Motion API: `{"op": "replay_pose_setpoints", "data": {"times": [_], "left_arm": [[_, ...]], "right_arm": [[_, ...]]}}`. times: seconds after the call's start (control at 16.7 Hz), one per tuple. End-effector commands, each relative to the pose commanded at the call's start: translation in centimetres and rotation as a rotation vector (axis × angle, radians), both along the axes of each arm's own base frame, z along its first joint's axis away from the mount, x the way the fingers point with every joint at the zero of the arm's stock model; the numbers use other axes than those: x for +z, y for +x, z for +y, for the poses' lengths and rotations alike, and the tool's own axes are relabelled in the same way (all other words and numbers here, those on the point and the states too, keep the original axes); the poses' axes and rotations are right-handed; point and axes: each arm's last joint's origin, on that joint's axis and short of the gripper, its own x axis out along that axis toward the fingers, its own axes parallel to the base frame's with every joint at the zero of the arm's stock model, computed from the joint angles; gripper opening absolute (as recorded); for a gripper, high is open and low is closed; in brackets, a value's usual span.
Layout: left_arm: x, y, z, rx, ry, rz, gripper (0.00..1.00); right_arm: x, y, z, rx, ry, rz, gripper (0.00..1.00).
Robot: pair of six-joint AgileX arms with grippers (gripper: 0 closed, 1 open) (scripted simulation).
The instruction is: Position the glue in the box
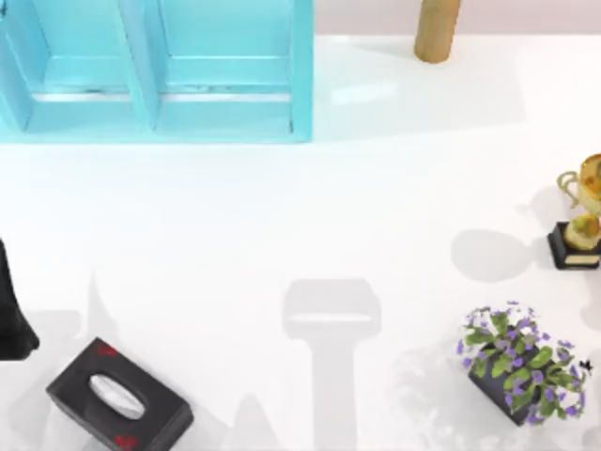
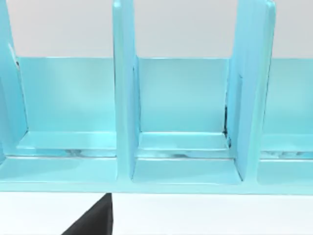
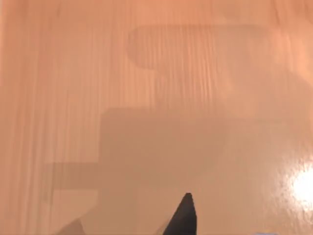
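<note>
The blue box [image 1: 160,85] stands along the far edge of the desk [image 1: 282,216], towards the left. Its open compartments face the arms, so a small item can probably be pushed straight in from the front. Where the glue sits cannot be told from these views, so the task looks barely begun: the bottle must be found before anything can be carried.

The other things are spread around the desk's margins. A black tissue box [image 1: 117,396] lies near the front left, a potted plant with purple flowers [image 1: 521,362] at the front right, a gold trophy [image 1: 582,216] at the right edge and a wooden cylinder [image 1: 437,28] at the back. The middle is left free for reaching.

The left arm [image 1: 11,310] is drawn back at the desk's left edge. The left end effector [image 2: 93,223] points level at the box's compartments, and whether it is spread or pressed together cannot be told. The right end effector [image 3: 182,218] hangs off to the side over a wood-grained surface [image 3: 146,98], and its state cannot be told either
</note>
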Motion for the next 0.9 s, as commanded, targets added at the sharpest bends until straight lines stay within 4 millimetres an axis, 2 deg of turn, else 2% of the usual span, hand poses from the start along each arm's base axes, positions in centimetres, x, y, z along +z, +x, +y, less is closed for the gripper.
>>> {"op": "replay_pose_setpoints", "data": {"times": [0.54, 0.9], "left_arm": [[0.00, 0.00, 0.00, 0.000, 0.000, 0.000, 1.00], [0.00, 0.00, 0.00, 0.000, 0.000, 0.000, 1.00]], "right_arm": [[0.00, 0.00, 0.00, 0.000, 0.000, 0.000, 0.98], [0.00, 0.00, 0.00, 0.000, 0.000, 0.000, 1.00]]}}
